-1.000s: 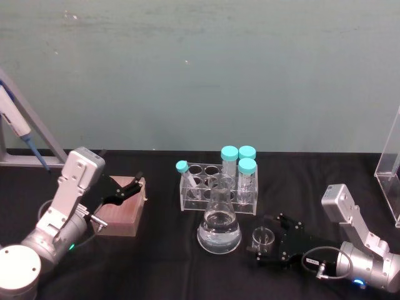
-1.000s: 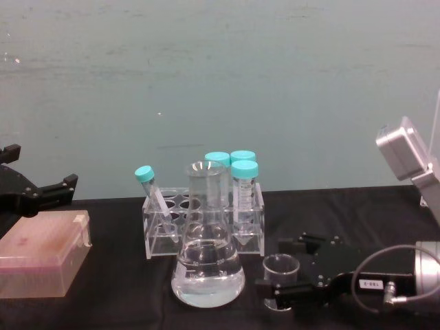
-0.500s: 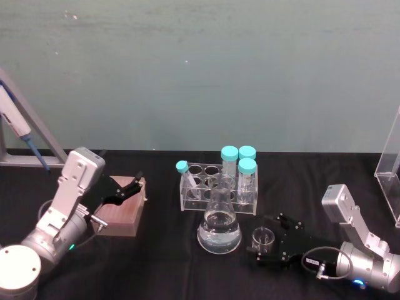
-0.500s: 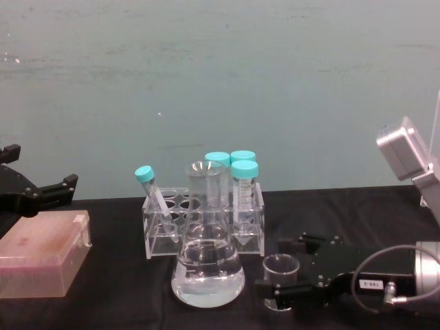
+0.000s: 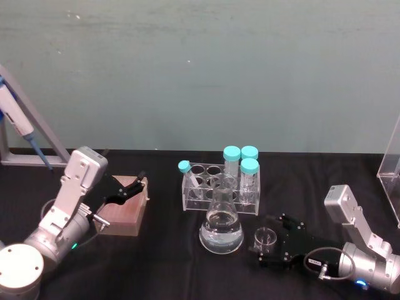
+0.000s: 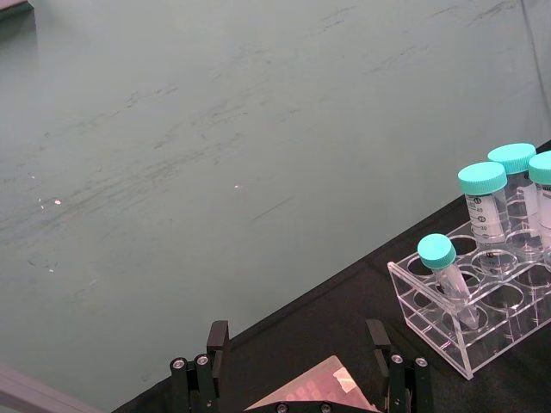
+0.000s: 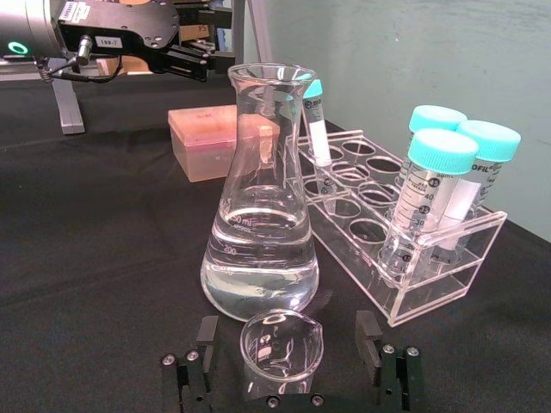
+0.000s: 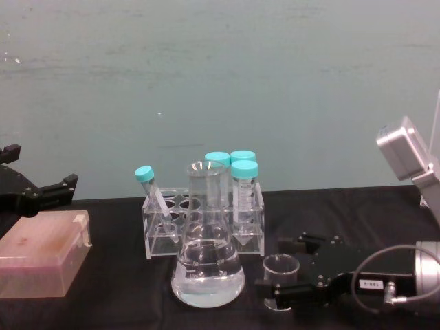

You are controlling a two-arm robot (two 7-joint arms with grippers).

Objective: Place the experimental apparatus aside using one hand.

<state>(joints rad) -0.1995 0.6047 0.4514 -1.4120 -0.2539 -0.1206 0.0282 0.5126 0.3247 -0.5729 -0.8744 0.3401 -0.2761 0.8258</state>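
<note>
A small glass beaker [image 5: 265,239] [image 8: 278,267] [image 7: 280,348] stands on the black table, right of a conical flask [image 5: 220,229] [image 8: 207,265] [image 7: 260,249] holding clear liquid. My right gripper [image 5: 266,241] [image 8: 281,269] [image 7: 287,346] lies low on the table, open, with one finger on each side of the beaker and a gap to the glass on both sides. Behind the flask is a clear rack [image 5: 201,190] [image 8: 162,230] [image 7: 448,258] with several teal-capped tubes. My left gripper [image 5: 129,187] [image 8: 42,193] [image 6: 297,361] hovers open over a pink box [image 5: 122,211] [image 8: 40,253].
A clear acrylic stand [image 5: 391,181] rises at the table's far right edge. A pipette on a grey stand [image 5: 19,128] leans at the far left. The teal wall runs close behind the table. Bare black cloth lies in front of the flask and between box and rack.
</note>
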